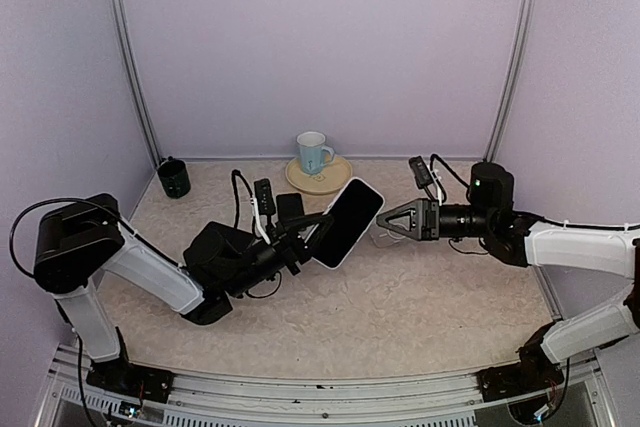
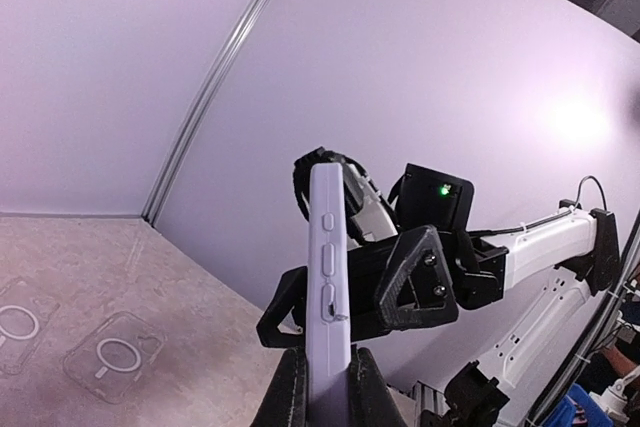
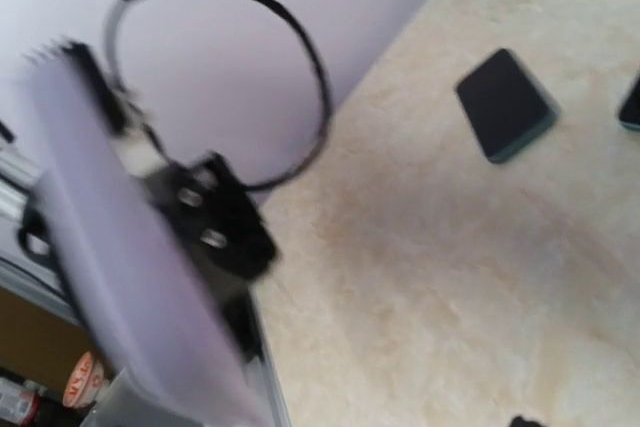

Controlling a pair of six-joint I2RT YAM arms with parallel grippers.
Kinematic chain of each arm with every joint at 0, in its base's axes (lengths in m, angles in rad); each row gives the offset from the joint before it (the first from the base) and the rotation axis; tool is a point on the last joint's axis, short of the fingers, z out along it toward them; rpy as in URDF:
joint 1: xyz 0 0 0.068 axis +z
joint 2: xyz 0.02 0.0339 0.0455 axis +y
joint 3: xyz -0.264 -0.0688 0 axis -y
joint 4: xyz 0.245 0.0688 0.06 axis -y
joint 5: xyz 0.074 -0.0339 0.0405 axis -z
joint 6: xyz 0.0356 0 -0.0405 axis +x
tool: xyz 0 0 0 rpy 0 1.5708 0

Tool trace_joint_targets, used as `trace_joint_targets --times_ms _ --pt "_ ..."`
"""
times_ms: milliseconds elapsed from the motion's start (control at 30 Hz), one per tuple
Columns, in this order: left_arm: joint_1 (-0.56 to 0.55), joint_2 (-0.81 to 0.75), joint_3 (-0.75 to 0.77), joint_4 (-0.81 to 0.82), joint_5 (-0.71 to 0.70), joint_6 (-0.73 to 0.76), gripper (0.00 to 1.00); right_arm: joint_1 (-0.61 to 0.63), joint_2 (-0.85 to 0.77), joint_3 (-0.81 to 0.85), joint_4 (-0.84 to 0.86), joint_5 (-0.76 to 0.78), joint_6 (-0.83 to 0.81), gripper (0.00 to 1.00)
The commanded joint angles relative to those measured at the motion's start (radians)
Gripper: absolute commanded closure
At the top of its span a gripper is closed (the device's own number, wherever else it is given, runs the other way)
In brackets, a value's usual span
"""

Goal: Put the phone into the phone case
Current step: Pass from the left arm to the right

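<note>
Two sets of fingers meet above the counter (image 1: 420, 317): left fingers (image 2: 288, 392) clamp the phone (image 1: 347, 222) upright, right fingers (image 2: 415, 282) stand apart just beside it. Clear cases (image 2: 113, 357) lie below; the right gripper taking the phone from the left likely comes next.

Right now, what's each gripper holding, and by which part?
The left gripper is shut on the phone, pinching its lower end. The right gripper is open, holding nothing.
</note>
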Motion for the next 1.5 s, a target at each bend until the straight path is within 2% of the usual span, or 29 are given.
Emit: trace_joint_targets --times_ms 0,333,500,600,700,767,800,867,933,1100,1300,1467 --pt "-0.043 0.062 0.021 0.246 -0.123 -0.013 1.0 0.028 0.01 -0.015 0.132 -0.03 0.019 0.22" --pt "-0.065 0.127 0.037 0.344 -0.149 -0.04 1.0 0.06 0.049 -0.001 0.193 -0.098 0.003 0.37" --pt "-0.072 0.143 0.065 0.344 -0.112 -0.033 1.0 0.075 0.075 0.002 0.22 -0.115 0.005 0.44" --pt "-0.074 0.15 0.07 0.344 -0.117 -0.038 1.0 0.076 0.076 0.01 0.213 -0.121 0.002 0.58" --pt "-0.074 0.152 0.065 0.339 -0.12 -0.043 1.0 0.077 0.064 0.019 0.187 -0.121 -0.012 0.87" --pt "-0.069 0.15 0.063 0.32 -0.114 -0.053 0.86 0.077 0.052 0.032 0.143 -0.114 -0.035 0.98" --pt "-0.068 0.147 0.064 0.306 -0.107 -0.064 0.74 0.077 0.046 0.041 0.117 -0.107 -0.05 1.0" --pt "-0.062 0.143 0.065 0.278 -0.091 -0.078 0.61 0.075 0.035 0.061 0.049 -0.093 -0.087 1.0" --pt "-0.054 0.135 0.069 0.241 -0.063 -0.091 0.53 0.075 0.026 0.083 -0.02 -0.077 -0.125 1.0" --pt "-0.006 0.104 0.078 0.11 0.095 -0.111 0.38 0.072 0.03 0.158 -0.236 -0.041 -0.225 1.0" --pt "0.074 0.079 0.171 -0.105 0.418 -0.132 0.33 0.068 0.051 0.218 -0.369 -0.094 -0.307 1.0" --pt "0.095 0.067 0.25 -0.316 0.558 -0.038 0.33 0.067 0.038 0.242 -0.429 -0.125 -0.361 1.0"
